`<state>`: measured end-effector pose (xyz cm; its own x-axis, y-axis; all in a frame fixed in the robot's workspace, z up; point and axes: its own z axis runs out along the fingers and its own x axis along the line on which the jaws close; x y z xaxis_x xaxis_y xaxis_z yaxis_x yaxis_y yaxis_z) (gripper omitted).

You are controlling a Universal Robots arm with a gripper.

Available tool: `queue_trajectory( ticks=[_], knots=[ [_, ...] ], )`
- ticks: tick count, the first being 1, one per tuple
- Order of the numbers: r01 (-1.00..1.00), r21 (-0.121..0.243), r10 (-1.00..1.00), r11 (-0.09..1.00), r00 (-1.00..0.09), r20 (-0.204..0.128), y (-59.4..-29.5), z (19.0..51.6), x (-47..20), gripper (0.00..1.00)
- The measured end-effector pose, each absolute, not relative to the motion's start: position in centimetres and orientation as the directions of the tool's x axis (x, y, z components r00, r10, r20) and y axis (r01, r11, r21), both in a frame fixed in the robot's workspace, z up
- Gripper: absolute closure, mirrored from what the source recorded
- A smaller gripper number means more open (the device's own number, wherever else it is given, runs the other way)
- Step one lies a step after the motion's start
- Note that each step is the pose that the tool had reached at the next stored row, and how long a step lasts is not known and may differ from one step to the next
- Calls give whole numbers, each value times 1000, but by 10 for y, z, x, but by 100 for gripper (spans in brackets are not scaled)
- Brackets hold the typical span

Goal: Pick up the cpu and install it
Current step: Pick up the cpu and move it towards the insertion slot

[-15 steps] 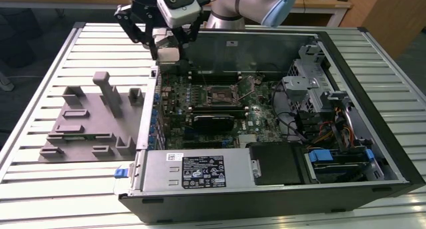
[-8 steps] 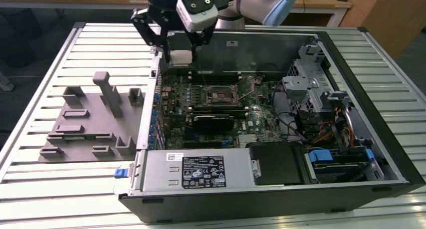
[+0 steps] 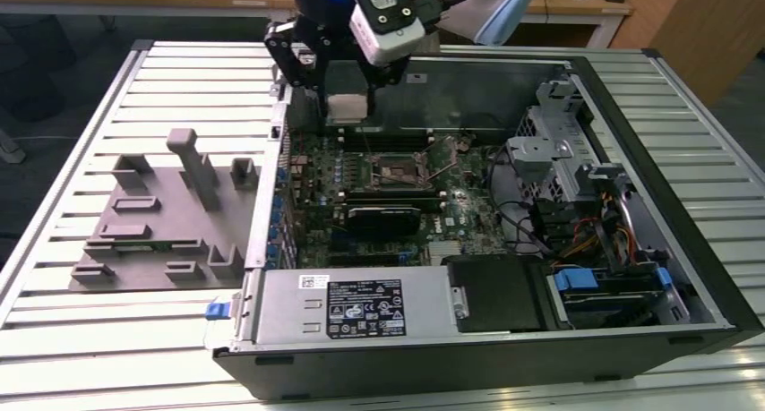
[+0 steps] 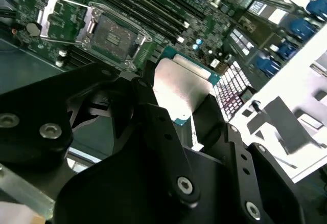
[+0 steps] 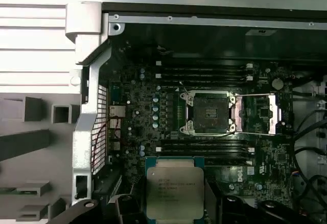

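One pincer (image 3: 348, 105), pinching the one cpu (image 5: 174, 192) by its edges, hangs over the one open case (image 3: 478, 371) on the desk (image 3: 72, 335). One socket (image 5: 209, 112), frame lifted, lies open near the cpu.

Even overhead light across my exterior view, pale slatted table (image 3: 72, 115) bright, computer case (image 3: 478, 366) interior dimmer, in the second wrist view I get glare whiting out the cpu (image 4: 181, 81) lid, gripper (image 4: 179, 105) body in black shadow

The cpu (image 5: 174, 192) top is smooth silvery metal; the pincer (image 4: 179, 104) matt black.
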<state>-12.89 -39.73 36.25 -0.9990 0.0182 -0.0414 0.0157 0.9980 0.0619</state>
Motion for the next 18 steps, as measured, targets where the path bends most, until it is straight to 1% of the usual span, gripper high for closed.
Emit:
queue_trajectory(
  ticks=[9,18],
  knots=[
    [16,62,18,998,-999,-39,-397,354,-103,46],
    [16,62,18,998,-999,-38,-393,340,-90,46]
  ],
)
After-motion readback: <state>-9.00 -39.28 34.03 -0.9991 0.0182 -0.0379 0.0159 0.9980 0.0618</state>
